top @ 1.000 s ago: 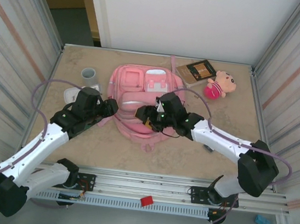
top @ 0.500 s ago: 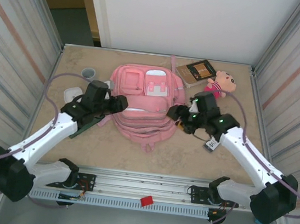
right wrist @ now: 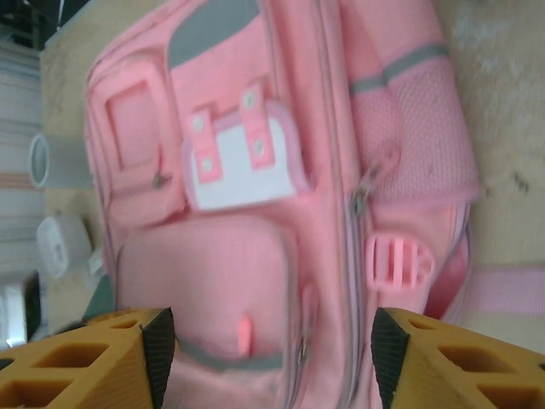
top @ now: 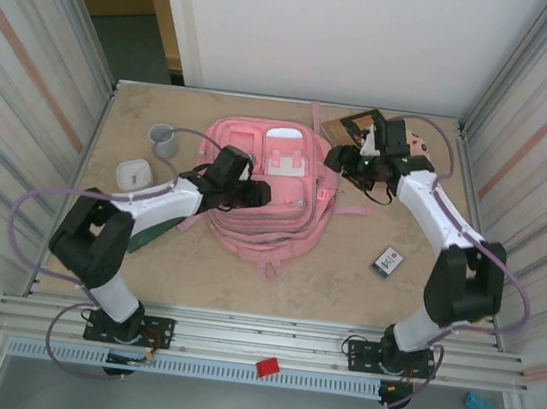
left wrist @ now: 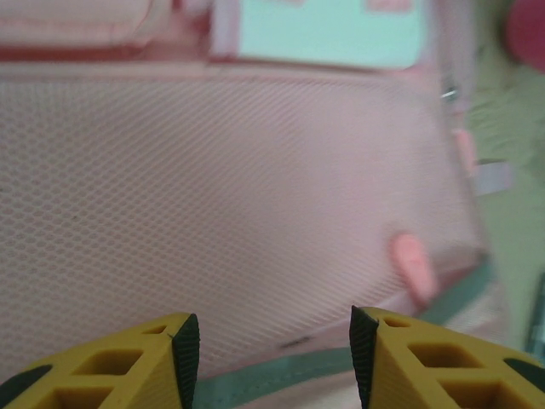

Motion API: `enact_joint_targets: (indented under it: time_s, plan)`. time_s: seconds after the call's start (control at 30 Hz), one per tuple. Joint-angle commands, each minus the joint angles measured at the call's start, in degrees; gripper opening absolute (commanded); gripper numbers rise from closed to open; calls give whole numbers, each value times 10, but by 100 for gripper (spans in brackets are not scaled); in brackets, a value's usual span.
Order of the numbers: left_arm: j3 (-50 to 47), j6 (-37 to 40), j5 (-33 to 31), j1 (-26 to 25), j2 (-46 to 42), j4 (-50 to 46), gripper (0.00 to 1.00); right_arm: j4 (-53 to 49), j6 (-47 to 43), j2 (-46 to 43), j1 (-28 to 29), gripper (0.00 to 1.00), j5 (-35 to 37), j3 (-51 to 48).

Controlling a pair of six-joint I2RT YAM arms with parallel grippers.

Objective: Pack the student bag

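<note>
My left fingers (left wrist: 128, 366) and right fingers (right wrist: 85, 358) are spread, empty; the student bag (top: 265, 188) just ahead looks closed, cup (top: 161, 136) beyond unpacked.

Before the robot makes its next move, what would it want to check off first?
1. Nothing in the left jaws: ok, open over the student bag's mesh pocket.
2. Nothing in the right jaws: ok, open at the bag's right side.
3. Bag lying flat on the table: ok.
4. Main compartment open: cannot tell; the front pockets look zipped.
5. Things to pack in sight: ok, a cup and a book lie beside the bag.
</note>
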Motion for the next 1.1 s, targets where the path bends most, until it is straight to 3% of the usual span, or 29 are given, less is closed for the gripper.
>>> enact_joint_targets:
  time_s: [0.0,0.33,0.73,0.87,1.07]
  plan:
    - [-13,12,8,20,26,7,51,65,-37,62,-17,63,9,55]
    - [-48,0,20,53,20,-24,51,144,-49,290,-37,61,-12,218]
    - [-22,-11,-2,54,-5,-73,51,53,-41,516,-52,60,17,470]
    - [-5,-3,-10,57,2,-87,51,17,-13,511,-61,57,22,435]
    - [12,4,-3,58,13,-96,52,52,0,417,-74,57,20,252]
